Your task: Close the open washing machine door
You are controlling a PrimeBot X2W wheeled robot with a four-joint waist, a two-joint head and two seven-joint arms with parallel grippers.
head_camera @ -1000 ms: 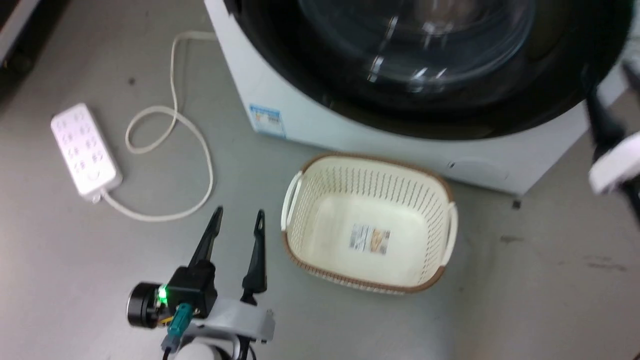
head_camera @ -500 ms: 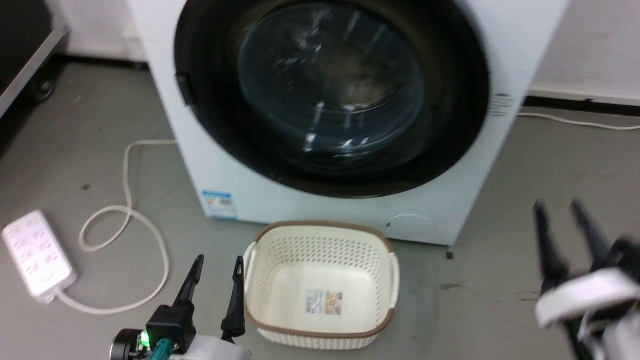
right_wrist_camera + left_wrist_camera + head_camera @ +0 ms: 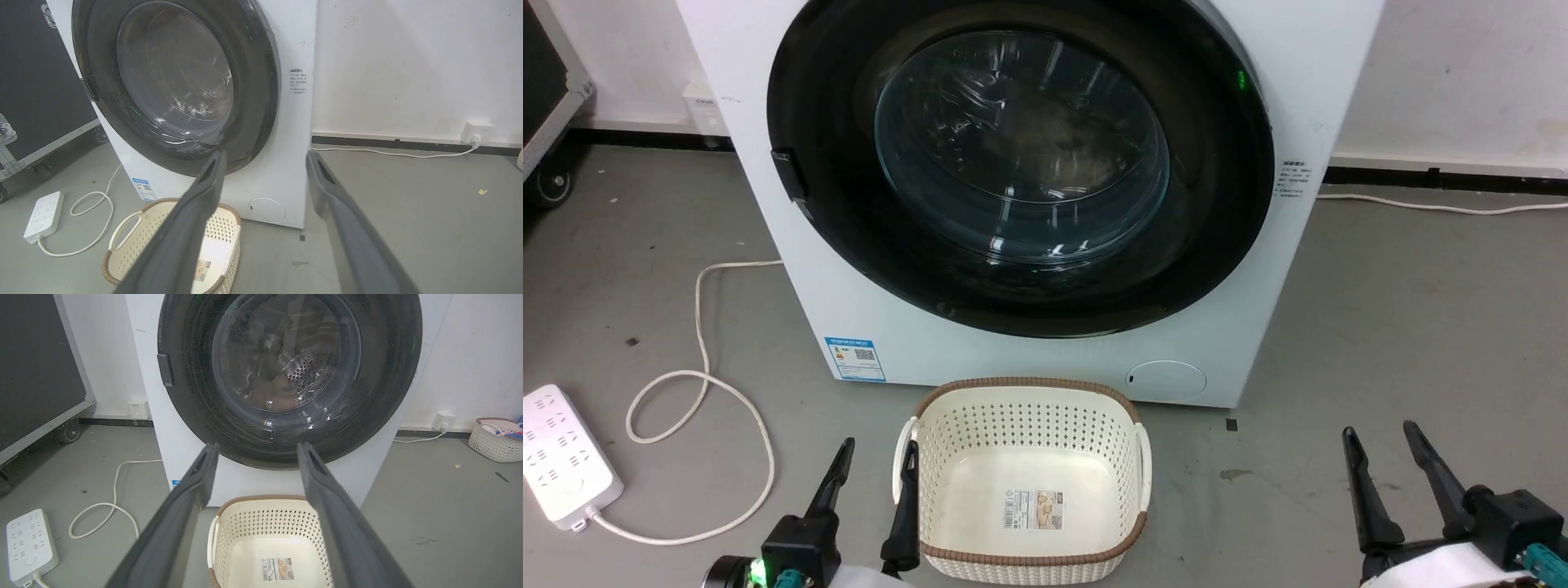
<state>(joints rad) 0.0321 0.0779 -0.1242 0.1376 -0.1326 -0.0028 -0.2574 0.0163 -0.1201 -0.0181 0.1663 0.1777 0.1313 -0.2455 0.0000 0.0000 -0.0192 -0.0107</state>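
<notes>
Large round glossy black door [image 3: 1225, 204] with a bulging clear glass window lies flat against the front of the white boxy washing machine [image 3: 1045, 363]. Left gripper [image 3: 880, 445] and right gripper [image 3: 1379, 429]: fingers spread, empty, low before it.

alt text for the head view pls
A white front-loading washing machine has its round glossy black glass-windowed door lying flat against its front. A cream perforated laundry basket stands on the grey floor before it, between the open left gripper and open right gripper.
</notes>
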